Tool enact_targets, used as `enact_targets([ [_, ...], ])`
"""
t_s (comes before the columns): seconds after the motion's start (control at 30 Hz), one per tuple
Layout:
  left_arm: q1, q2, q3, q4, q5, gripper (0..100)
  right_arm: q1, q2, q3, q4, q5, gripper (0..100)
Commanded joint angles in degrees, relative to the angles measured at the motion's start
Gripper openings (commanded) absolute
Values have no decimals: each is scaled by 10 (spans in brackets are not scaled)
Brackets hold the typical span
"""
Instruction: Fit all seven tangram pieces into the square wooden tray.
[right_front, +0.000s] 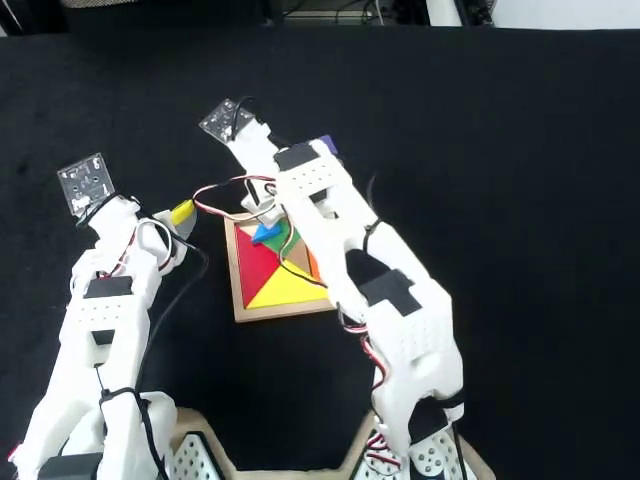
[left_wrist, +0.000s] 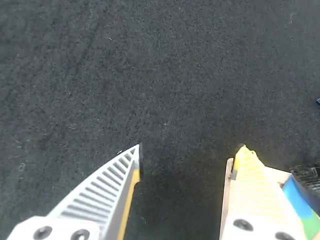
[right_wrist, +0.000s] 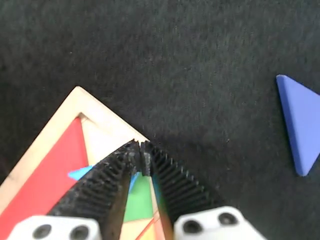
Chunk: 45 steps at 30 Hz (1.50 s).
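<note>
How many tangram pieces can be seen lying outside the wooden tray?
1: a blue triangle on the black cloth, apart from the tray. Others may be hidden.

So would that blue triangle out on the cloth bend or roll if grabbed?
Probably stiff: the blue triangle looks like a flat slab with crisp edges. Lying flat on the black cloth, it should slide, not roll. Its low edges may be hard to pinch.
</note>
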<state>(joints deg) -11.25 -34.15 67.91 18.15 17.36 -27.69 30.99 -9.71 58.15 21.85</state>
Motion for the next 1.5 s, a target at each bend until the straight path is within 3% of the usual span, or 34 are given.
enact_targets([
  [0.0, 0, -11, -2, -13, 4, 292, 12, 2, -20, 4, 6, 11],
  [0.6, 0, -11, -3, -13, 4, 292, 48, -47, -19, 103, 7, 11],
  [0.93, 0, -11, -3, -13, 4, 292, 54, -47, -23, 100, 8, 11],
  [1.47, 4, -11, -5, -13, 1, 292, -15, -27, -33, 73, 8, 11],
])
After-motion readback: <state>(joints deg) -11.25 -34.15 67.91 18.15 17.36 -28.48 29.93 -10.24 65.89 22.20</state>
